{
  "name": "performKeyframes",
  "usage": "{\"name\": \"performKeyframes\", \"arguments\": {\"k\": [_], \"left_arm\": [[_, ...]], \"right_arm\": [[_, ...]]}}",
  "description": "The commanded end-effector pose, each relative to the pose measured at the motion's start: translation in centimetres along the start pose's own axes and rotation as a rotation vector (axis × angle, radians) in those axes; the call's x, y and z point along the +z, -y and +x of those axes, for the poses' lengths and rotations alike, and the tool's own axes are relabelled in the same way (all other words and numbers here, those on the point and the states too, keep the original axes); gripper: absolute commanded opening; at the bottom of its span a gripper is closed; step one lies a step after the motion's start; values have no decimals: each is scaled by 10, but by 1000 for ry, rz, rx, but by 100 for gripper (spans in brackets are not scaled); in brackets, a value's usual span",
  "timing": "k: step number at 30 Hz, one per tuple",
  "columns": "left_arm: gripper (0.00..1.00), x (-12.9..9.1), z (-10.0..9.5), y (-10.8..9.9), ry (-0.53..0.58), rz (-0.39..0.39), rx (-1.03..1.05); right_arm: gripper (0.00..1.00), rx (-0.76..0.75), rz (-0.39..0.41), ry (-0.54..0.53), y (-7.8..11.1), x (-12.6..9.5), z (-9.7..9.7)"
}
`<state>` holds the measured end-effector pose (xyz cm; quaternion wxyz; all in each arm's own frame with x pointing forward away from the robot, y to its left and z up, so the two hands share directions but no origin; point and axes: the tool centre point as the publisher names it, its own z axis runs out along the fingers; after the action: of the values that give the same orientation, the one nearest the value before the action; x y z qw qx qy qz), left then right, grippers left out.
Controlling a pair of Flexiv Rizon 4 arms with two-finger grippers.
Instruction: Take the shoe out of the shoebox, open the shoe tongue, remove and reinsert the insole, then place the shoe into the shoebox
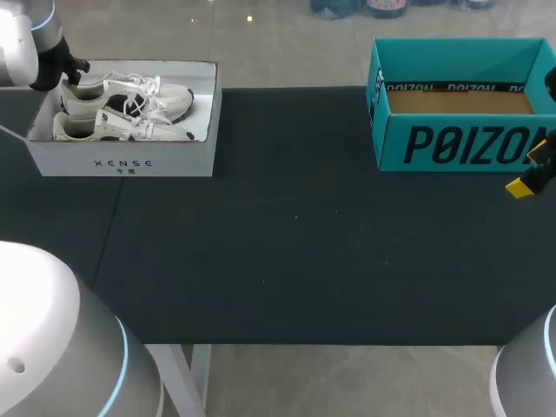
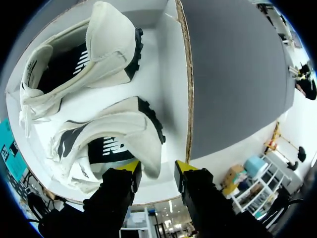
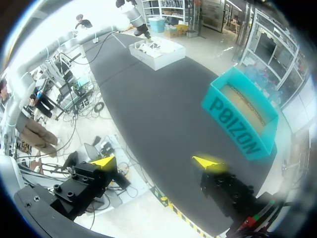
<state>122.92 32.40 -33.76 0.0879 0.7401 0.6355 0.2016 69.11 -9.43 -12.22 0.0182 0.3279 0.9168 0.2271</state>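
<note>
Shoes: two white shoes, far shoe [image 1: 130, 94] and near shoe [image 1: 122, 126], lie side by side in the white box [image 1: 122, 161] at the table's [image 1: 287, 243] far left. Heels toward my left arm's side, toes toward the middle, laces up. Neither is out of the box yet.

Left wrist view: far shoe [image 2: 114, 139] sits directly ahead of the left gripper [image 2: 156, 168], black markings on its side, heel next to the box wall [image 2: 171, 74]. Near shoe [image 2: 89, 54] is further ahead, opening upward. The two are close together, with a strip of bare box floor between them.

Left gripper [image 1: 74, 69] hangs over the box's far-left corner, above the far shoe's heel. Fingers set at a narrow gap, nothing clamped. The heel's edge overlaps one yellow tip [image 2: 130, 166] and part of the gap. I cannot tell whether that tip touches it.

Right gripper [image 3: 156, 162]: fingers spread wide, holding nothing, above the table's right edge. In the head view it shows at the right border [image 1: 539, 169], just in front of the teal box [image 1: 460, 143].

Teal box stands at the far right, open, brown floor bare, well apart from the white box. From the right wrist, teal box [image 3: 237, 124] is near and the white box [image 3: 156, 54] is at the far end.
</note>
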Motion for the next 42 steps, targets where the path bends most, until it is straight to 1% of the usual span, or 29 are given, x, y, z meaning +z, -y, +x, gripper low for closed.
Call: {"name": "performKeyframes", "arguments": {"k": [1, 5, 8, 10, 12, 13, 15, 16, 18, 19, 21, 23, 25, 28, 30, 35, 39, 42], "left_arm": [[100, -24, -2, 1, -19, -8, -17], [100, -50, -2, -1, -16, -20, -36], [100, -72, -5, 4, -11, -28, -39], [100, -84, -7, 8, 15, -13, -72], [100, -95, -10, 15, 24, 2, -80], [100, -102, -12, 18, 47, 11, -93], [100, -114, -16, 26, 34, 27, -106], [100, -122, -19, 31, 48, 13, -96], [100, -135, -23, 40, 41, 27, -111], [100, -140, -23, 43, 66, 39, -121], [100, -150, -25, 51, 47, 21, -116], [100, -159, -28, 61, 72, 26, -108], [100, -166, -29, 71, 60, 22, -122], [100, -172, -28, 86, 71, 53, -154], [100, -171, -25, 95, 54, 69, -179], [100, -172, -18, 120, 55, 130, -221], [100, -164, -16, 138, 72, 183, -239], [100, -156, -17, 145, 77, 201, -236]], "right_arm": [[100, 1, 5, -3, -2, 1, -2], [100, 1, 5, -3, -2, 1, -2], [100, 1, 5, -3, -2, 1, -2], [100, 1, 5, -3, -2, 1, -2], [100, 1, 5, -3, -2, 1, -2], [100, 1, 5, -3, -2, 1, -2], [100, 1, 5, -3, -2, 1, -2], [100, 1, 5, -3, -2, 1, -2], [100, 1, 5, -3, -2, 1, -2], [100, 1, 5, -3, -2, 1, -2], [100, 1, 5, -3, -2, 1, -2], [100, 1, 5, -3, -2, 1, -2], [100, 1, 5, -3, -2, 1, -2], [100, 1, 5, -3, -2, 1, -2], [100, 1, 5, -3, -2, 1, -2], [100, 1, 5, -3, -2, 1, -2], [100, 1, 5, -3, -2, 1, -2], [100, 1, 5, -3, -2, 1, -2]]}}
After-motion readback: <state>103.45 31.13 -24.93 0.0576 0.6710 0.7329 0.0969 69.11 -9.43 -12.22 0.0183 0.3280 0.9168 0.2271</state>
